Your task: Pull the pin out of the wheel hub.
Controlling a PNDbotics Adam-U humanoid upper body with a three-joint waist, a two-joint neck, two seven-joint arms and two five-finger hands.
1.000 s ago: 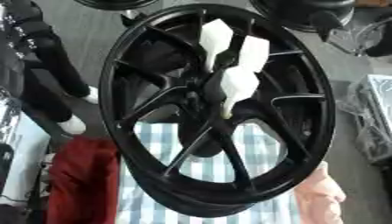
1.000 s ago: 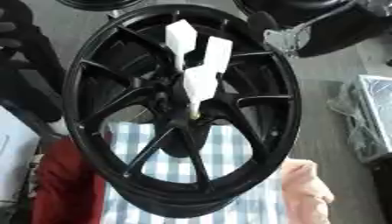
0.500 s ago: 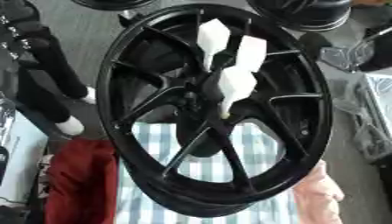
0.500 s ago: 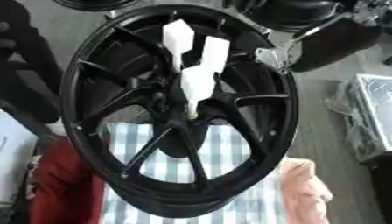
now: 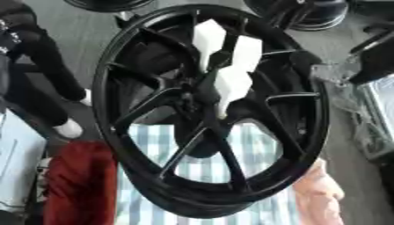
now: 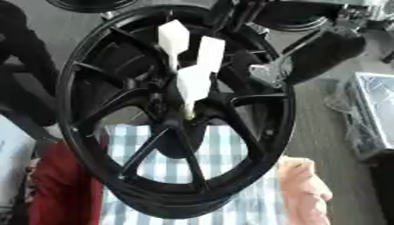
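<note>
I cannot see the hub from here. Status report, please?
Right hand over upper right rim of black spoked metal wheel, grip unclear. Small yellowish pin tip just below a white pin head, at hub. Left hand unseen. No obstacle seen.

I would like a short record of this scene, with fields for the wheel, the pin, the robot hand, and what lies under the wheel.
wheel: black spoked wheel hub, standing tilted, rim resting on the cloth
pin: small yellowish tip at the hub centre, below a white pin head; whether it is out cannot be told
hand: black, reaching in from the right over the upper right rim; which hand cannot be told
under wheel: blue-and-white checked cloth
beside cloth: red cloth on the left, pink cloth on the right
</note>
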